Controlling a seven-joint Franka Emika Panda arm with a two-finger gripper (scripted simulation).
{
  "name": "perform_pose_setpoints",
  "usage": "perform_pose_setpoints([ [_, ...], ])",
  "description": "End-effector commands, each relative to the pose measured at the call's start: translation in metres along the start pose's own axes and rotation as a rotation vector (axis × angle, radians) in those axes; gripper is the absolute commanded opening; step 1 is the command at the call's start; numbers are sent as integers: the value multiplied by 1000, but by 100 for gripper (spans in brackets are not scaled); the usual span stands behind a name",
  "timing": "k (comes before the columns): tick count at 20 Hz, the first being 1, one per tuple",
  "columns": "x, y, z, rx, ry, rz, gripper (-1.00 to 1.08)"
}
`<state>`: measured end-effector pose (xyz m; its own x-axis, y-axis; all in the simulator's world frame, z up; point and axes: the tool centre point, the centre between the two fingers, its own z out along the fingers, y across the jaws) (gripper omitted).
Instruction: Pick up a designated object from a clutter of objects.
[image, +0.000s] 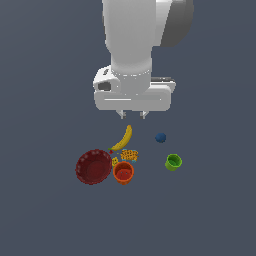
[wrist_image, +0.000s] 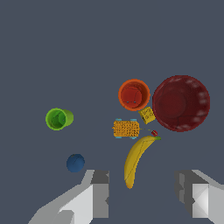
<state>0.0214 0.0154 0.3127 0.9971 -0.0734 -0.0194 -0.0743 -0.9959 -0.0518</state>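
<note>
A: What is the biggest thing in view?

B: The white arm (image: 131, 45). It hangs over the dark grey floor (image: 210, 215), and its gripper (image: 131, 115) is above the clutter with the two fingers spread wide. Nothing is between them. In the wrist view the gripper (wrist_image: 143, 192) shows the tip of the banana in the gap, but lower down and not touched.

A: And among the objects?

B: The largest is one dark red bowl (image: 93, 166), wide and round. Then one yellow banana (image: 123, 138), long and curved. Then the orange cup (image: 123, 173).

A: How does this cup look?

B: It is orange-red, with a thick rim and sides that become narrower to the base. It stands upright and the inside is darker red. In the wrist view the orange cup (wrist_image: 134, 94) is just beside the dark red bowl (wrist_image: 180, 103); whether they touch cannot be told.

A: Where is it in the group?

B: On the exterior view's right of the bowl, at the near edge of the clutter, far from the gripper.

A: What is smaller?

B: One green cup (image: 173, 162), standing apart on the exterior view's right. One blue ball (image: 160, 137), also apart. Then two yellow-orange patterned pieces: a bigger one (wrist_image: 126, 129) and a small one (wrist_image: 147, 115), both between the banana (wrist_image: 136, 159) and the orange cup.
</note>
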Motion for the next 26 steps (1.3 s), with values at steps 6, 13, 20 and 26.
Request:
perform_pose_setpoints([
  [6,30,4,30,72,-75,212,28],
  [13,62,11,70,163,-179,465,28],
  [20,90,20,113,256,-300,715,28],
  [26,110,31,150,338,-419,925,28],
])
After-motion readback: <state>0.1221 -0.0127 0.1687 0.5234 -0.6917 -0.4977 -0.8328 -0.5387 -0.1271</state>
